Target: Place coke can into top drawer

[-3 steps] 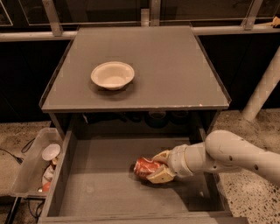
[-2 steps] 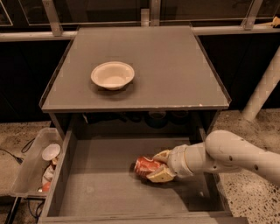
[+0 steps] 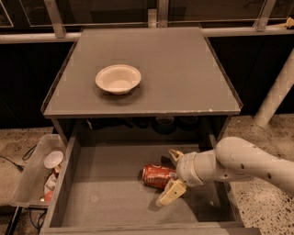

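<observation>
A dim room. A grey cabinet [image 3: 183, 69] with a flat top stands in the middle on a speckled stone floor [image 3: 257, 133]. Behind it, a pale metal rail [image 3: 32, 38] runs across dark glass panels [image 3: 101, 11]. A white post [image 3: 278, 94] leans at the right. A clear plastic bin [image 3: 27, 179] sits left of the cabinet. The gripper [image 3: 167, 176], fingers spread, is low in front of the cabinet.

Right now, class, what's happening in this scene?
A robot arm reaches into the open top drawer, its gripper at the coke can, which lies on its side on the drawer floor. The fingers look spread open either side of the can, not clamped. A cream bowl sits on the cabinet top.
</observation>
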Controlling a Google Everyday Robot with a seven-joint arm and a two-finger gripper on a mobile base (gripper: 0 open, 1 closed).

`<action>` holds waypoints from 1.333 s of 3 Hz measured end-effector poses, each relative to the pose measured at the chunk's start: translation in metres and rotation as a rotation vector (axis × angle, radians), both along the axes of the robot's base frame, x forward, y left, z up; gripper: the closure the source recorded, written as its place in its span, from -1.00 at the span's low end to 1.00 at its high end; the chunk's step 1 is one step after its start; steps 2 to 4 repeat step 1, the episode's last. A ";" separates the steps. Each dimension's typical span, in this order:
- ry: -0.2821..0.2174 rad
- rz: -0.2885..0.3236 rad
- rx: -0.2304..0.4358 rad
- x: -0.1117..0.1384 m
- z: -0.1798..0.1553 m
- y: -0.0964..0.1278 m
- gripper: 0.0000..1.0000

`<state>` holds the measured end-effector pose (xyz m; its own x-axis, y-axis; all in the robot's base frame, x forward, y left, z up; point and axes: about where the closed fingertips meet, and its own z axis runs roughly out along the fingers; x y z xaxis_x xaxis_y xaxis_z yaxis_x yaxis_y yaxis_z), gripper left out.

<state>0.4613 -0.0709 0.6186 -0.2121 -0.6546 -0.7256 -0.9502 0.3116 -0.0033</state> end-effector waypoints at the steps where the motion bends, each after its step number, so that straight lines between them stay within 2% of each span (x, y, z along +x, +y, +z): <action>1: 0.000 0.000 0.000 0.000 0.000 0.000 -1.00; 4: 0.000 0.000 0.000 0.000 0.000 0.000 -1.00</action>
